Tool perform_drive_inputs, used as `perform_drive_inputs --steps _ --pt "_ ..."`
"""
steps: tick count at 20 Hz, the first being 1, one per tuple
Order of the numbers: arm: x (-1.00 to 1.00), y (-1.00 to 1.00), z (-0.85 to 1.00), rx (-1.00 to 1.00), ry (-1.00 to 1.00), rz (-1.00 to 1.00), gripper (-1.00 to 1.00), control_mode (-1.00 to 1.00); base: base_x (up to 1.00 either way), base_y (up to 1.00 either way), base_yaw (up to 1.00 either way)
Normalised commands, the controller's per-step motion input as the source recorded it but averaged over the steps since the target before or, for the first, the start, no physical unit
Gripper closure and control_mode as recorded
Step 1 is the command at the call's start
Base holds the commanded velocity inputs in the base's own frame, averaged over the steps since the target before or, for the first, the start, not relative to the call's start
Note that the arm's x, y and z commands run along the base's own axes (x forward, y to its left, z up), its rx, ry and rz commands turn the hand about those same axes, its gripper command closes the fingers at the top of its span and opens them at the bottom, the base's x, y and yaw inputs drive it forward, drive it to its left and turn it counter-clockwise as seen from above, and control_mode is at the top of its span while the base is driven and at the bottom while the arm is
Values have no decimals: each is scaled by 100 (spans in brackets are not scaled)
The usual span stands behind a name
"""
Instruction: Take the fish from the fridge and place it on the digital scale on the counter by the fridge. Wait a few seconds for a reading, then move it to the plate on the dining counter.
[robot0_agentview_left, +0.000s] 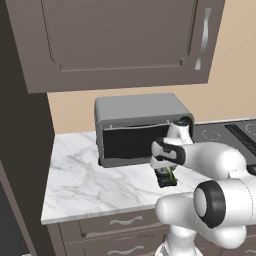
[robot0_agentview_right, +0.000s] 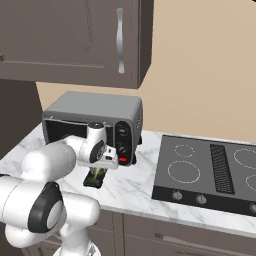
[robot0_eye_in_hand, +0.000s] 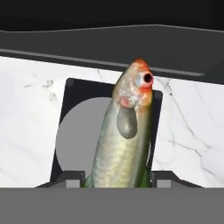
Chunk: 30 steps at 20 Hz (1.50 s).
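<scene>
The olive-yellow fish (robot0_eye_in_hand: 124, 140) stands up between my fingertips, its red-tipped head pointing away from the hand. My gripper (robot0_eye_in_hand: 118, 180) is shut on its middle. Right beneath it lies the digital scale (robot0_eye_in_hand: 70, 94), a black square slab with a grey round disc. The base views show my gripper (robot0_agentview_left: 167, 171) (robot0_agentview_right: 99, 169) pointing down just above the scale (robot0_agentview_left: 167, 182) (robot0_agentview_right: 93, 182), which sits on the narrow marble counter (robot0_agentview_left: 90, 185) in front of the toaster oven. The fish (robot0_agentview_left: 171, 175) (robot0_agentview_right: 98, 173) hangs close over the slab; contact cannot be told.
A grey boxy toaster oven (robot0_agentview_left: 135, 127) (robot0_agentview_right: 95, 117) stands right behind the scale. A black cooktop (robot0_agentview_right: 210, 172) lies to the right on the counter. Dark brown wall cabinets (robot0_agentview_left: 115, 40) hang overhead, and a tall dark panel (robot0_agentview_left: 25, 150) borders the counter's left end.
</scene>
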Motion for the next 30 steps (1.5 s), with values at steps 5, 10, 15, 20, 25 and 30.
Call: perform_drive_inputs --steps 5,10,15,20,25,30 --pt "-33 -25 47 1 0 0 100 -100 0 0 0" --pt "-69 -20 70 1 0 0 100 -100 0 0 0" --pt "-100 -1 80 0 0 0 100 -100 0 0 0" --pt "-100 0 90 0 0 0 100 -100 0 0 0" --pt "-100 0 100 0 0 0 100 -100 0 0 0" --pt "-94 0 83 0 -4 1 100 -100 0 0 0"
